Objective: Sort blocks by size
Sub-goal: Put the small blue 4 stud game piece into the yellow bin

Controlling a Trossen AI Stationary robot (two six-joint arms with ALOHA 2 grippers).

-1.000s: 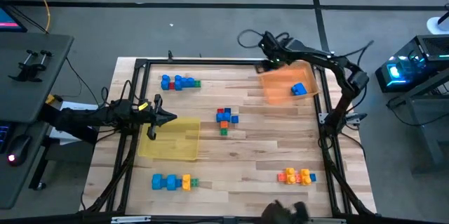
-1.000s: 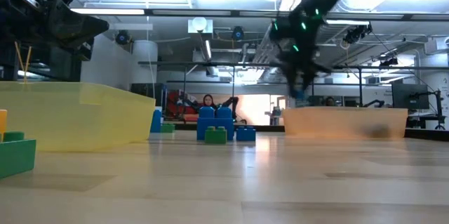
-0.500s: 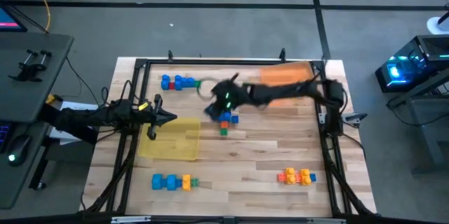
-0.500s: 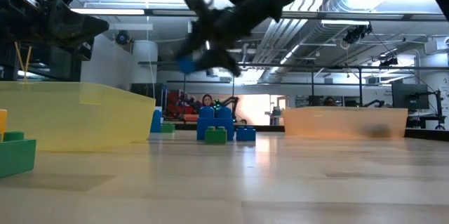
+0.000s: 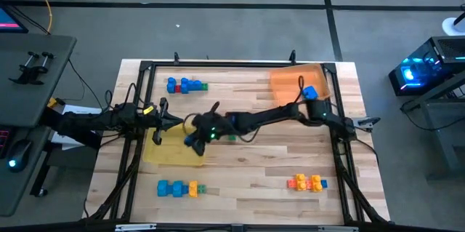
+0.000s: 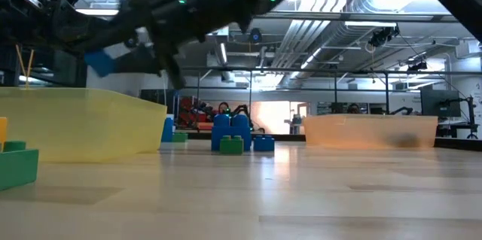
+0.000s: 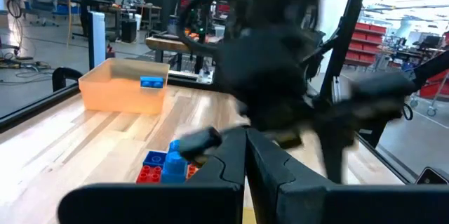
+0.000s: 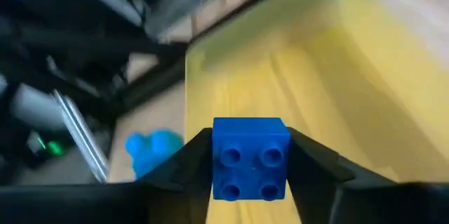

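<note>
My right gripper point(image 5: 192, 142) reaches across the table and is shut on a small blue cube point(image 8: 250, 157), above the yellow tray point(image 5: 174, 152). The cube also shows in the low view point(image 6: 99, 62), above the tray's wall point(image 6: 83, 123). My left gripper point(image 5: 178, 122) is shut and empty at the yellow tray's far edge. The orange tray point(image 5: 294, 86) at the far right holds one blue block point(image 5: 309, 92). Block groups lie at the far left point(image 5: 186, 85), near left point(image 5: 177, 188) and near right point(image 5: 306, 182). My right arm partly hides the middle group point(image 7: 165, 168). My right gripper pinches the blue cube between its two fingers, one on each of two opposite side faces point(image 8: 216, 155). Its studded face is turned toward the wrist camera. The fingers slant down from the table's right side. The cube is lifted clear, above the yellow tray.
The black frame rails point(image 5: 138, 116) run along the table's edges. My right arm point(image 5: 269, 116) stretches low across the table's middle. Bare wood point(image 5: 254, 174) lies between the near block groups.
My right gripper has swung from the orange tray at the far right toward the table's left and near edge, past the middle block group, to above the yellow tray. It carries the blue cube, lifted clear.
</note>
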